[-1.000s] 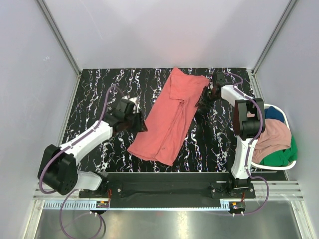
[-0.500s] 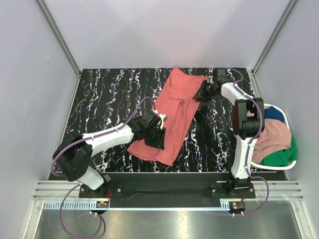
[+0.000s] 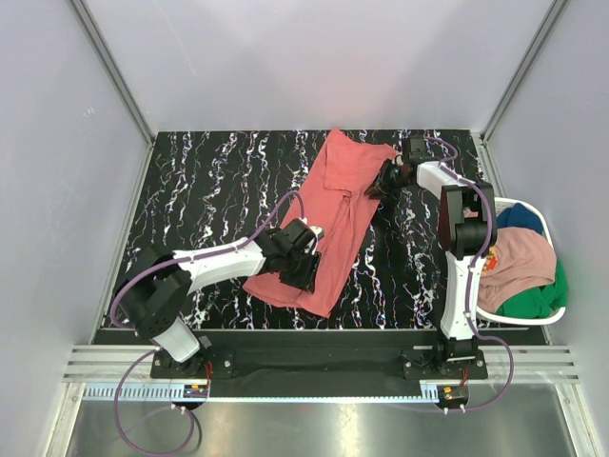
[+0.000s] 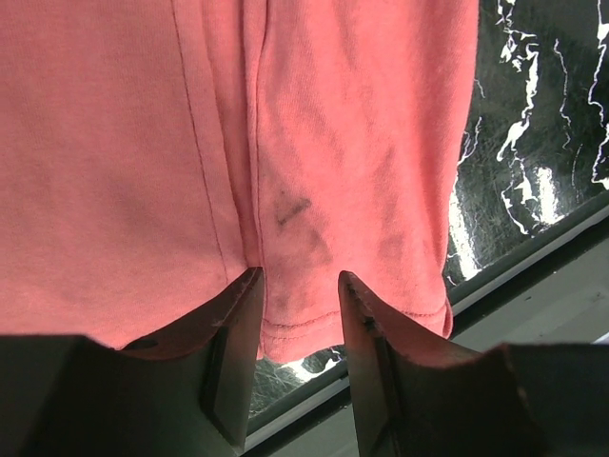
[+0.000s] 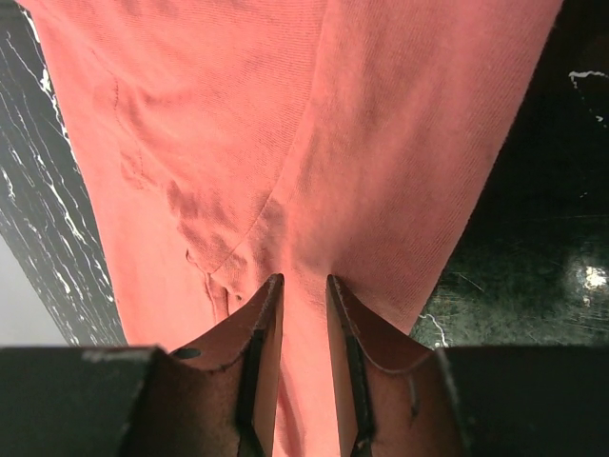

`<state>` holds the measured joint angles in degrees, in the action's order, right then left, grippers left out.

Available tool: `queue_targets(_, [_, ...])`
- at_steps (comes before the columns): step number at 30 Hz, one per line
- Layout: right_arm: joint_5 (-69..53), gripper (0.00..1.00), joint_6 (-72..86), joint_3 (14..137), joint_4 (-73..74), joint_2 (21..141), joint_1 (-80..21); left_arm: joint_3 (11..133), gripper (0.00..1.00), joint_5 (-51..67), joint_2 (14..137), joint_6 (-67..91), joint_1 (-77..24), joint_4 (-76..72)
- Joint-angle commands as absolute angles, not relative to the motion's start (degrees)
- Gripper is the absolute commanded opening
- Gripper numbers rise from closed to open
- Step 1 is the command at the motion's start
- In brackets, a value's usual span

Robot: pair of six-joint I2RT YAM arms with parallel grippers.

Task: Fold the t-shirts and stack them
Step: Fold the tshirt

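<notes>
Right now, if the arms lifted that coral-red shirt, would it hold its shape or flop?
Probably flop: the coral-red t-shirt lies creased and folded over itself, so it would likely drape and sag. It looks thin, so likely light. Pushed, it would probably bunch rather than slide on the table.

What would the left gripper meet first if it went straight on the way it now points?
The coral-red t-shirt: its hem end lies directly ahead of the left gripper, probably very close, though depth is unclear.

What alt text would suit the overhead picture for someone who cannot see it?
A coral-red t-shirt lies diagonally on a black marbled table, the right tool part open over its right edge toward the far end, the left tool over its near end.
</notes>
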<state>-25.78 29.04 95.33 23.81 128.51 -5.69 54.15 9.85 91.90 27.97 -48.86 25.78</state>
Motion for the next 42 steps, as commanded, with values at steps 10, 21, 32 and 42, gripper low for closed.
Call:
queue_targets(10, [-25.9, 0.31, 29.9, 95.3, 21.4, 128.5, -6.1, 53.2, 0.38, 6.9, 93.0, 27.7, -49.7, 23.6])
queue_targets(21, [-20.7, 0.29, 28.7, 95.8, 24.8, 129.9, -5.9, 52.7, 0.0, 0.5, 88.2, 33.6, -49.6, 28.4])
queue_targets(32, [-15.5, 0.27, 27.3, 97.1, 29.1, 131.5, -5.1, 50.1, 0.0, -4.0, 83.5, 40.4, -49.5, 31.7])
queue_targets(42, [-14.5, 0.26, 26.2, 96.8, 29.2, 130.5, -4.8, 47.6, 0.0, -0.4, 86.9, 42.2, -49.0, 28.9])
